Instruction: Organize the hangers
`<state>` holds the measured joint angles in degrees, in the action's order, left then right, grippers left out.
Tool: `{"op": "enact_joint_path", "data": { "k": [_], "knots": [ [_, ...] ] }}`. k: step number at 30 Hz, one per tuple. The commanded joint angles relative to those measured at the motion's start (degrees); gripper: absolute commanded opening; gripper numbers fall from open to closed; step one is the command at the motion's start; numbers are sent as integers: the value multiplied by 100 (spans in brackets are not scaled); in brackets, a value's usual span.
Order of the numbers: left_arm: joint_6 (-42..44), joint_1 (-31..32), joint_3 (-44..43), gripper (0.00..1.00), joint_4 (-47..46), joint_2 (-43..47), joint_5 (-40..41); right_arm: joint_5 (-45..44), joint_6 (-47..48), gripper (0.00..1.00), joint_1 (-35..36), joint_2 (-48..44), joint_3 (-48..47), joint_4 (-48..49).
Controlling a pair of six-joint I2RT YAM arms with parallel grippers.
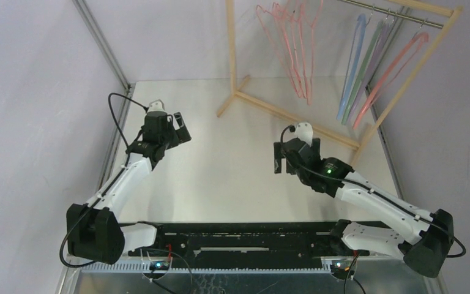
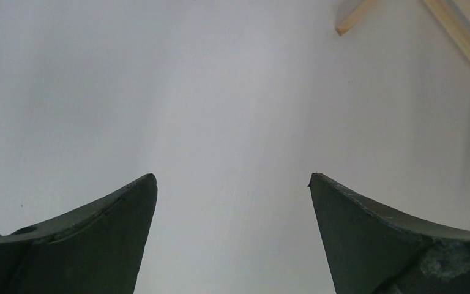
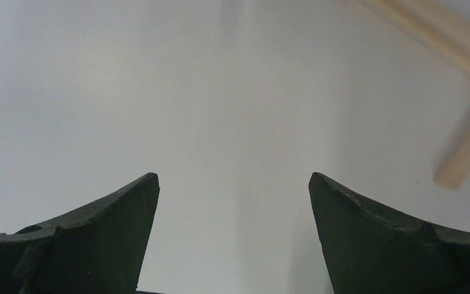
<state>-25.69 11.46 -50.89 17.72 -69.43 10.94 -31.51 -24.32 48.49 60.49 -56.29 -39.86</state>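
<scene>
The hangers hang from the metal rail at the back right in the top view. Several pink wire hangers are bunched at the rail's left end. To their right hang a blue hanger, a grey-green one, a lilac one and a salmon one. My left gripper hovers open over the bare table at mid-left, far from the rack. In front of the rack's base, my right gripper also stands open. Neither holds anything.
The pale wooden rack frame stands on the table, with its base bar running diagonally. Its wooden feet show in the left wrist view and right wrist view. Walls close in on both sides of the white table.
</scene>
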Motion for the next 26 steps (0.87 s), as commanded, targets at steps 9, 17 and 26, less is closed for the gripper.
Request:
{"op": "enact_joint_path", "data": {
  "k": [9,17,26],
  "knots": [
    [285,-47,64,100,-284,-181,310,667,-303,100,-1942,-191,1577,1425],
    [324,-79,190,100,-377,-126,182,818,-60,100,-2298,-133,1575,1710],
    [328,-117,203,100,-434,-150,154,637,-144,100,-2351,-35,1527,1528]
  ]
}}
